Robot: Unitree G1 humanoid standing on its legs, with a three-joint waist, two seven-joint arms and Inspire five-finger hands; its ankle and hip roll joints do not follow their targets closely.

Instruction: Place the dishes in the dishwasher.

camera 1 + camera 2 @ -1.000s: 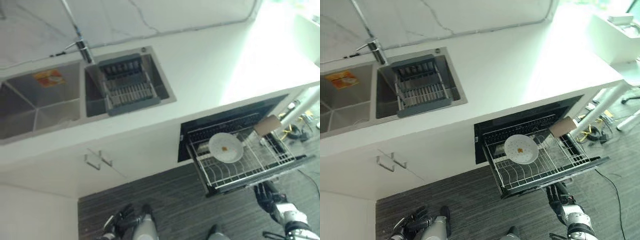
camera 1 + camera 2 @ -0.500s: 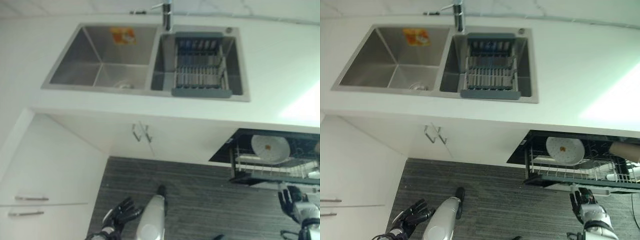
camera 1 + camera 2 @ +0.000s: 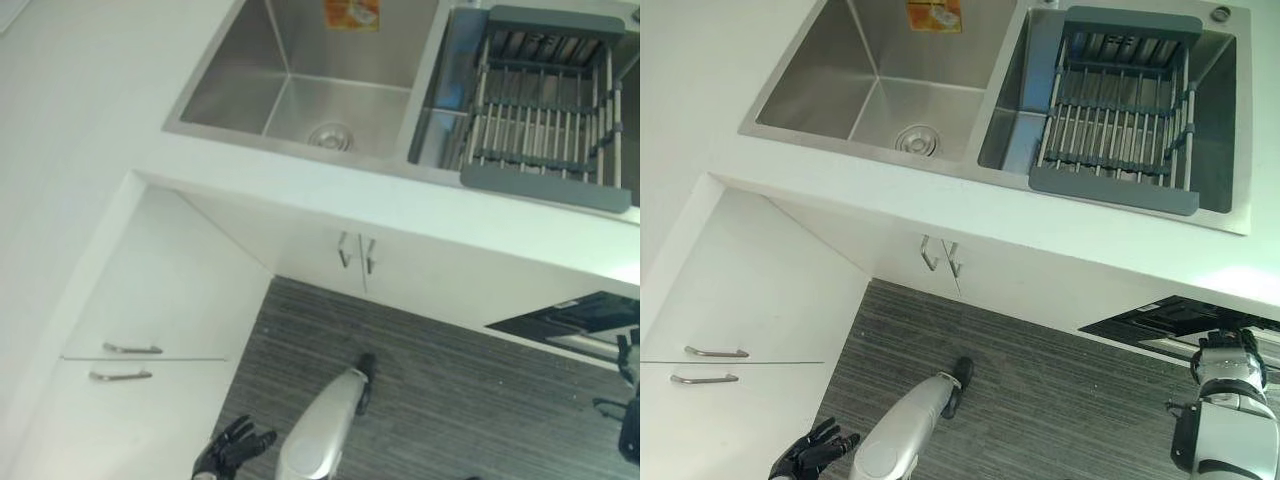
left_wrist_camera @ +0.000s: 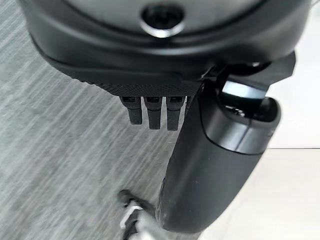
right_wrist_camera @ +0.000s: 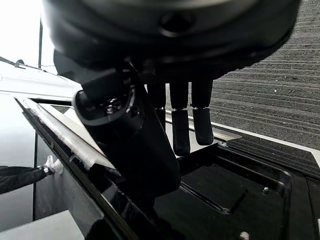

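Steel double sink [image 3: 872, 95] sat in white counter; grey drying rack [image 3: 1118, 110] lay in its right basin. In eye views I saw left hand [image 3: 232, 447] low over striped floor [image 3: 430, 390], fingers spread, holding nothing. Dishwasher [image 3: 1160, 318] showed as dark edge under counter; dishes hidden.
Right wrist view: I saw right hand [image 5: 150, 130] closed, fingers curled, above dark dishwasher panel.

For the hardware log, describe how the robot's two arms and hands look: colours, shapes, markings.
Both arms are smooth, rounded silver-grey shells. The left arm ends in a black left hand with slim, segmented fingers. The right arm is bulkier, with a dark seam across its shell, and carries a black right hand. Up close, each hand has a glossy black thumb beside a row of narrow black fingers. No markings are visible.
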